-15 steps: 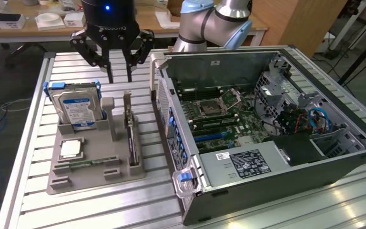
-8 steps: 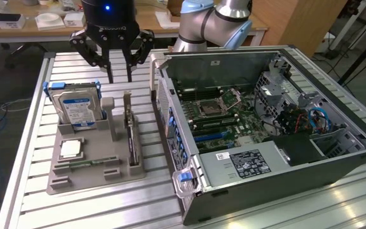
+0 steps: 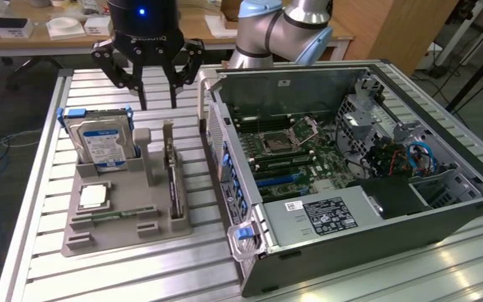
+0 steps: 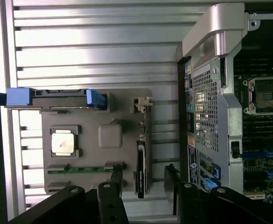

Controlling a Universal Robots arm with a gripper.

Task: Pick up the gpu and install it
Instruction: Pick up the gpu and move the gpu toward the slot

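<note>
Black gripper (image 3: 159,100) with jaws spread, empty, above thin gpu (image 3: 172,173) standing edgewise in matte grey moulded holder (image 3: 124,236) on ribbed aluminium table (image 3: 40,189); label text unreadable.

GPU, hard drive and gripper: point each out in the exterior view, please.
gpu (image 3: 173,179), exterior view, top edge of the upright card.
hard drive (image 3: 103,146), exterior view, its white label.
gripper (image 3: 158,100), exterior view, midway between its fingertips.
</note>
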